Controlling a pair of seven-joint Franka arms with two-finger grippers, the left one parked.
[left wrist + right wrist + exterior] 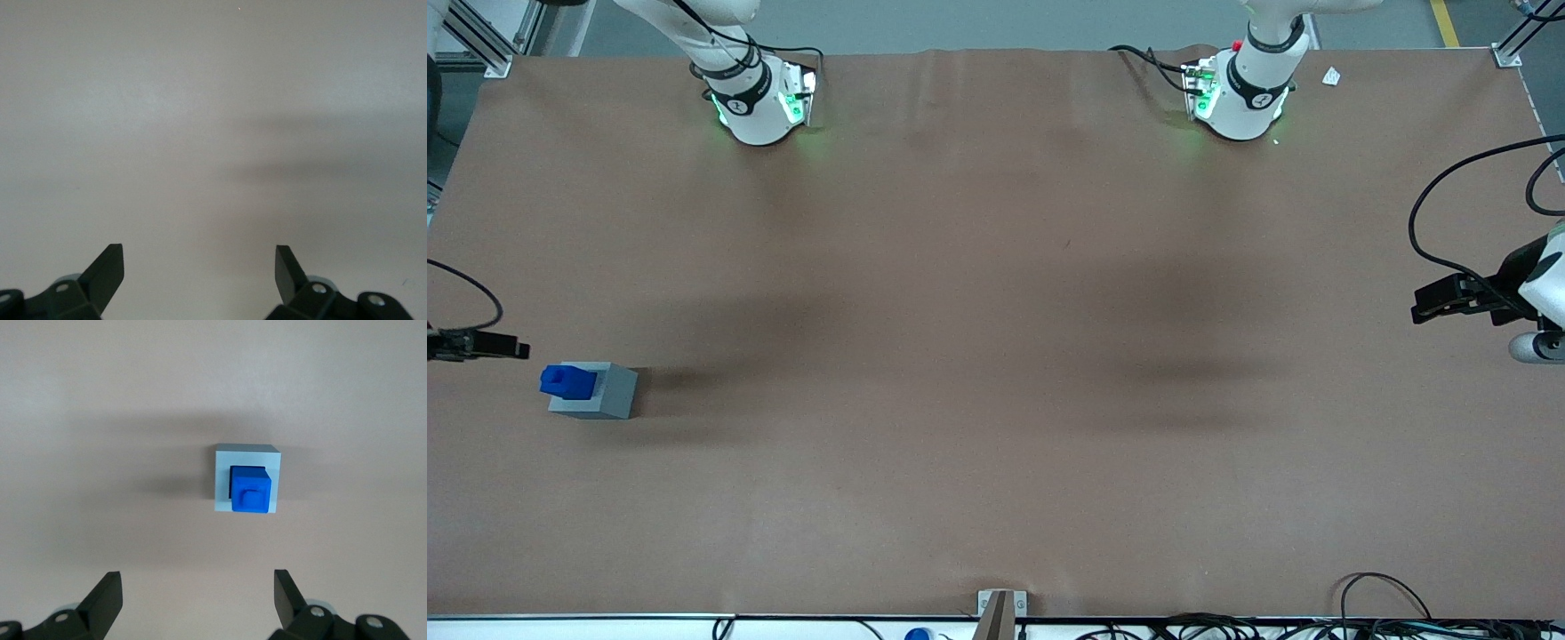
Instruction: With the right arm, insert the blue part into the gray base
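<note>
We see the brown table, then, at the front view's left edge, the gray base with the blue part standing in its top. The gripper hangs above them, fingers spread, holding nothing. Descending carelessly (cable trailing) could knock the base.

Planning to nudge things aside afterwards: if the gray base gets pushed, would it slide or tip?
The gray base looks squat and flat-bottomed, so probably slides. The blue part standing in its top might wobble. The open end effector hovers above, apart.
</note>
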